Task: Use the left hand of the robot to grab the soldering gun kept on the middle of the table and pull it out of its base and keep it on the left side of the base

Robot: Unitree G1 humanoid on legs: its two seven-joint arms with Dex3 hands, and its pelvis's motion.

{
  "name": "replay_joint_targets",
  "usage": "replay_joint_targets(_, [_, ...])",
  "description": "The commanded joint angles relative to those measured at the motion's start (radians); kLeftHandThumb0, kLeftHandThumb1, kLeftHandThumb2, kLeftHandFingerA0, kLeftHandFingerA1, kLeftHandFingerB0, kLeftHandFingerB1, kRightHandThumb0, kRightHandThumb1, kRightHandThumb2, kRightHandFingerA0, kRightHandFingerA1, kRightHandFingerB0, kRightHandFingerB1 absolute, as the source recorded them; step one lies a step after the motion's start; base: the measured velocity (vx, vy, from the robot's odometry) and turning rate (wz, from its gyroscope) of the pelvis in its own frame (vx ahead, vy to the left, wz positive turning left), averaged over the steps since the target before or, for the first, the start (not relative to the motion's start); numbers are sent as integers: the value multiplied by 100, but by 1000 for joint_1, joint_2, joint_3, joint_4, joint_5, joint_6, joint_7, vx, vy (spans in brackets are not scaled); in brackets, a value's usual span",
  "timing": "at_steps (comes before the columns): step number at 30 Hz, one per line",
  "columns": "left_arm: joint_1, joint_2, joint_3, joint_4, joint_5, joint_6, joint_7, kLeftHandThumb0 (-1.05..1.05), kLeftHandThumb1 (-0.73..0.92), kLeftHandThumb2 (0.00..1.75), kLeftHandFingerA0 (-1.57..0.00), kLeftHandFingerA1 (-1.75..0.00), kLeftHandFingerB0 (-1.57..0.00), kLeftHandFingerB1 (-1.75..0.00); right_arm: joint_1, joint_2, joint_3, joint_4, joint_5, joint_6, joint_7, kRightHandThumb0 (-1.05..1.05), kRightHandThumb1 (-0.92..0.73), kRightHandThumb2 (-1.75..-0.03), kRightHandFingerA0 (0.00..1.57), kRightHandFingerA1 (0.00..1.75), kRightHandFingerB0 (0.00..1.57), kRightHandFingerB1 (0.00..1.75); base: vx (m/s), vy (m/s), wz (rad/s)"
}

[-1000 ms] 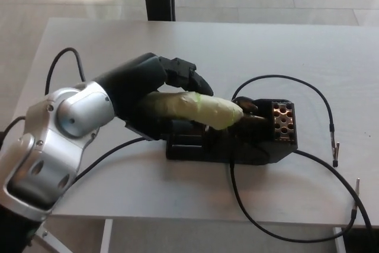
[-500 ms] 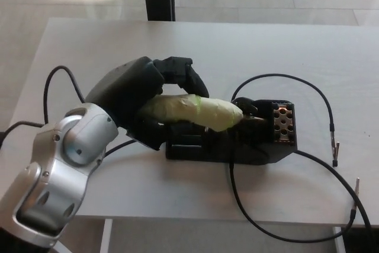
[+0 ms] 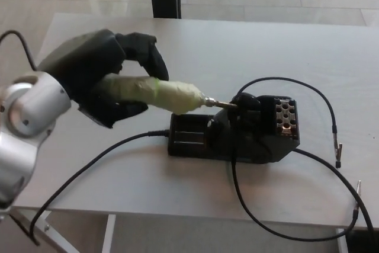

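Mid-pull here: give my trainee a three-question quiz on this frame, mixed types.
1. True or false: the left hand is shut on the soldering gun.
2. The gun's metal tip is: A) at the mouth of the holder on the base; B) lying flat on the table; C) pointing at the floor.
3. Fill in: the right hand is ____.

Key: 1 true; 2 A; 3 not in view.

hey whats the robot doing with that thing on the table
The robot's left hand is shut around the pale green-wrapped soldering gun and has drawn it leftward, so only its metal tip sits at the holder of the black base on the white table. It has not been set down yet. The right hand is out of view.
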Motion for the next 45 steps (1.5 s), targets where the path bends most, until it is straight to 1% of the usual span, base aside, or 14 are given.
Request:
replay_joint_targets(1, [-112,53,14,-1,-19,0,-118,-20,53,105,-107,-153,-88,-132,-2,-23,0,-1,16,-28,-1,-82,-19,-127,129,114,47,119,0,0,0])
replay_joint_targets(9, [-142,65,14,-43,-10,19,-147,-22,59,97,-111,-155,-86,-134,-4,-20,1,-1,16,-29,-9,-78,-14,-134,131,110,37,148,0,0,0])
replay_joint_targets(11, [-118,63,28,-63,-20,29,-148,-20,57,98,-109,-156,-85,-136,-1,-20,1,1,16,-33,-1,-77,-31,-124,127,115,52,108,0,0,0])
replay_joint_targets(12, [-78,65,48,-87,-31,28,-140,-17,58,97,-111,-154,-84,-136,-2,-21,0,1,17,-30,0,-78,-17,-136,126,109,32,144,0,0,0])
replay_joint_targets(16, [5,34,92,-75,-50,-14,-91,-16,50,109,-130,-133,-101,-114,-7,-21,-1,-3,21,-23,5,-80,-13,-139,126,110,37,144,0,0,0])
replay_joint_targets(19, [111,-22,126,-54,-41,23,-28,-13,56,99,-113,-157,-85,-144,-7,-17,10,-2,10,-27,1,-77,-16,-137,125,110,31,144,0,0,0])
replay_joint_targets(23, [189,-69,145,-23,-25,56,4,-4,62,90,-104,-155,-83,-128,-6,-10,-1,-1,23,-24,-1,-84,-20,-127,124,113,48,118,0,0,0])
replay_joint_targets(26, [251,-139,189,133,-81,-25,62,-8,54,111,-128,-136,-94,-113,-1,-9,-7,-3,30,-21,4,-74,-15,-138,128,109,29,143,0,0,0])
replay_joint_targets(27, [255,-165,208,210,-104,-75,78,-11,61,102,-104,-163,-76,-145,-2,-10,-11,-3,34,-18,5,-77,-15,-137,128,109,30,145,0,0,0])
replay_joint_targets(28, [265,-218,247,318,-121,-91,148,-22,52,112,-130,-138,-99,-120,-2,-10,-10,-3,32,-21,5,-77,-16,-138,123,110,30,144,0,0,0])
replay_joint_targets(29, [265,-239,261,350,-116,-83,185,-23,53,111,-128,-137,-97,-118,-5,-9,-12,-2,33,-20,5,-83,-19,-128,120,112,47,118,0,0,0])
replay_joint_targets(30, [264,-242,264,377,-109,-104,200,-19,58,105,-103,-165,-76,-147,-7,-8,-15,0,35,-21,7,-76,-16,-137,121,109,30,144,0,0,0])
replay_joint_targets(38, [213,-212,236,607,-60,-283,238,-21,65,103,-93,-166,-73,-151,-8,-1,-10,-5,29,-32,-1,-76,-14,-139,122,109,30,145,0,0,0])
replay_joint_targets(45, [182,-154,166,674,39,-329,316,-27,81,77,-94,-116,-64,-71,-8,1,-16,1,34,-33,2,-76,-16,-132,126,107,32,144,0,0,0])
